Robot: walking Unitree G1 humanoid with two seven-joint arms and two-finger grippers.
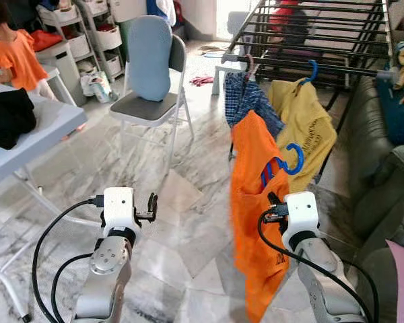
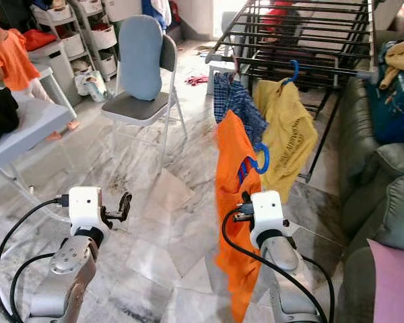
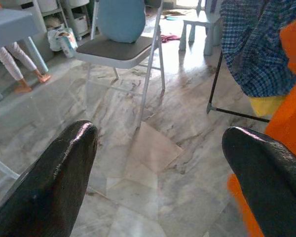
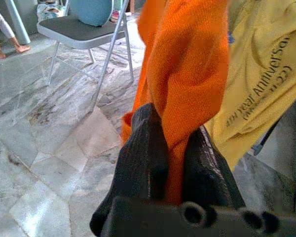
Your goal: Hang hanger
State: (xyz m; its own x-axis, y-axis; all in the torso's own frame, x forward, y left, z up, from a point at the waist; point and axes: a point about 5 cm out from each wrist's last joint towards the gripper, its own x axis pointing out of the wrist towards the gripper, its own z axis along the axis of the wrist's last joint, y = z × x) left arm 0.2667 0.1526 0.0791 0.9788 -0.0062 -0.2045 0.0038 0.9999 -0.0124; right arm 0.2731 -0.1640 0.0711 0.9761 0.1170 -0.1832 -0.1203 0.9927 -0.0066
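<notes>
- right gripper [image 4: 170, 163]: fingers clenched on a fold of the orange shirt [image 1: 256, 202] — cloth is pinched between the two pads and bulges out above them, per right wrist view.
- blue hanger [image 1: 286, 165] sits inside that shirt; its hook pokes out of the collar, above and just beyond the right gripper's fingers. Fingers hold cloth below the hook; cannot tell if they touch the hanger itself.
- orange shirt hangs free in the air from the grasp, lower hem trailing past the right arm toward the floor [image 1: 188, 229].
- hook is not on the drying rack [image 1: 323, 40] — it is below the rack's front rail and near it.
- on that front rail: a checked blue shirt [image 1: 246, 97] and a yellow shirt [image 1: 310, 124] on its own second blue hanger [image 1: 312, 70]. Orange shirt overlaps both from the head camera.
- left gripper [image 1: 151, 205]: fingers released, wide apart, nothing between them; held out over the marble floor, well apart from the shirt.
- grey folding chair [image 1: 151, 74] with blue cushion stands beyond the left gripper.
- white bench [image 1: 34, 131] on the robot's left carries dark clothes [image 1: 7, 114]; a person in an orange top [image 1: 17, 57] stands behind its far edge.
</notes>
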